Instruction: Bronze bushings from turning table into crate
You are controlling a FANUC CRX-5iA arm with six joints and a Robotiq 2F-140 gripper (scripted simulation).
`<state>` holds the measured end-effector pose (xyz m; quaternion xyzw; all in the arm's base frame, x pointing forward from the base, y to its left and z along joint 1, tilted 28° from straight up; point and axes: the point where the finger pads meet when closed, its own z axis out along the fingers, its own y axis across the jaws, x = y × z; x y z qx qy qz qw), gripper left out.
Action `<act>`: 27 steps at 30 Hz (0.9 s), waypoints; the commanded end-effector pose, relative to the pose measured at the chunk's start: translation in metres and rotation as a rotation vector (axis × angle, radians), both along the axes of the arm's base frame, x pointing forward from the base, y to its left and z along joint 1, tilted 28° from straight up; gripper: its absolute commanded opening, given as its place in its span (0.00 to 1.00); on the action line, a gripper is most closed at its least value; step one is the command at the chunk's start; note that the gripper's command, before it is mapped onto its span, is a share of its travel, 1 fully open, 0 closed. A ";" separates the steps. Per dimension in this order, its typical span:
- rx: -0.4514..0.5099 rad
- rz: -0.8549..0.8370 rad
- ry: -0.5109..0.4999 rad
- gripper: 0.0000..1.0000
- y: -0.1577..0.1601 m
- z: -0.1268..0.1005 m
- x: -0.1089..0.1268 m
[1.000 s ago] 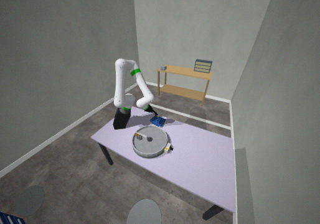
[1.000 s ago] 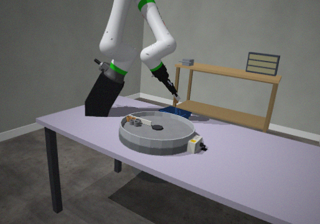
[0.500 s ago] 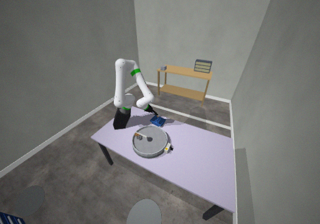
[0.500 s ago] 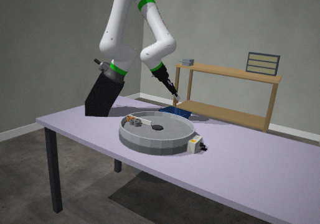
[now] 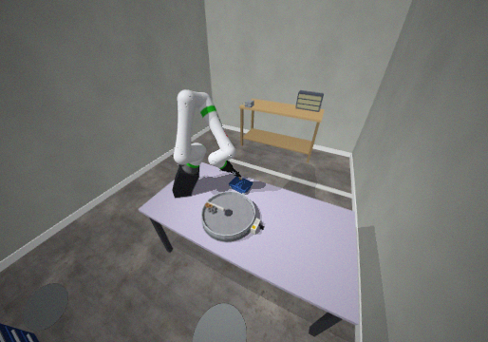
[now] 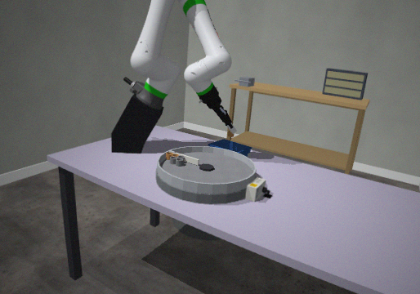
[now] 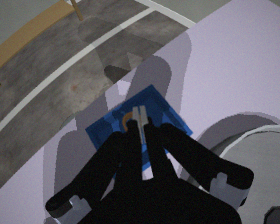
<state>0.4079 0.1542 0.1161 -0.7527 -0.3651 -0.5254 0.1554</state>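
Bronze bushing (image 7: 128, 120) pinched in my end effector (image 7: 140, 123), fingers together on it, over the blue crate (image 7: 106, 127) beyond the turning table (image 6: 180, 184) on the desk (image 6: 327, 207). I'd centre above the crate and lower before opening; release gently.
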 end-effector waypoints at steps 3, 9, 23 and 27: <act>0.001 0.001 -0.002 0.00 0.005 -0.018 0.009; 0.001 0.001 -0.002 0.00 0.011 -0.042 0.020; 0.001 0.001 -0.002 0.00 0.011 -0.044 0.021; 0.001 0.001 -0.002 0.00 0.011 -0.044 0.021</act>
